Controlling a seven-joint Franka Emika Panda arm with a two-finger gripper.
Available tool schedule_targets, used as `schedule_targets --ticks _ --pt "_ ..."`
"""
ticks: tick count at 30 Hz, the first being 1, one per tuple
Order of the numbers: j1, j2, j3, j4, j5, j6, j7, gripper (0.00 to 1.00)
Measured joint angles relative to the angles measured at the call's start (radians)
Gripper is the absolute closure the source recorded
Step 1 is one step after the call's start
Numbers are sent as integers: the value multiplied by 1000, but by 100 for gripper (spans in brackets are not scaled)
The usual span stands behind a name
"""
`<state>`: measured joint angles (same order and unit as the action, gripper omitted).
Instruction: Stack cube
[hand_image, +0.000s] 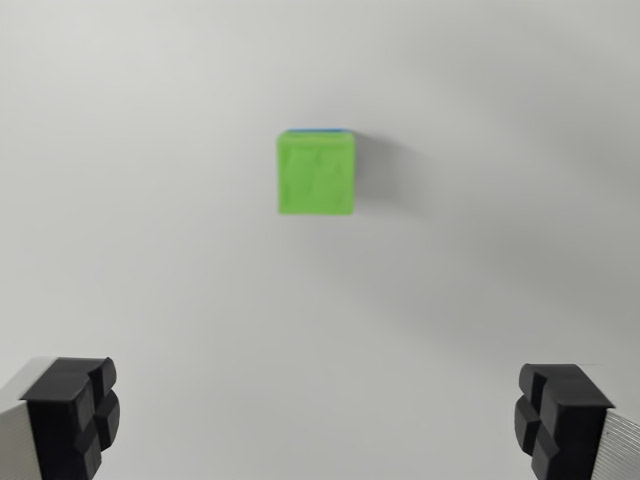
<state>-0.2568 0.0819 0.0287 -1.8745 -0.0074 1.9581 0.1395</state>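
Looking straight down from the wrist, the pincer (320, 425) hangs with its two black fingertips (72, 415) spread wide, one at each lower corner of the wrist view, and nothing is held between them. The green cube (316, 173) sits on the plain white tabletop (150, 250), above the middle of the view and just to the wrist view's left of centre. A thin blue strip (315, 130) shows along its far edge; this looks like a second cube beneath it, so the stack may already be made, though the blur leaves that uncertain. No tabletop edge or corner is visible, so its place on the surface cannot be fixed.

The relation that matters is this: the cube lies ahead of the open jaws, well apart from both fingertips and roughly on the midline between them. Its sides run square to the frame, so no long axis favours one approach.
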Motion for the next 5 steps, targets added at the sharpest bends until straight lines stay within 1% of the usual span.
schedule_targets --ticks 5 --pt "0 0 0 0 0 0 0 0"
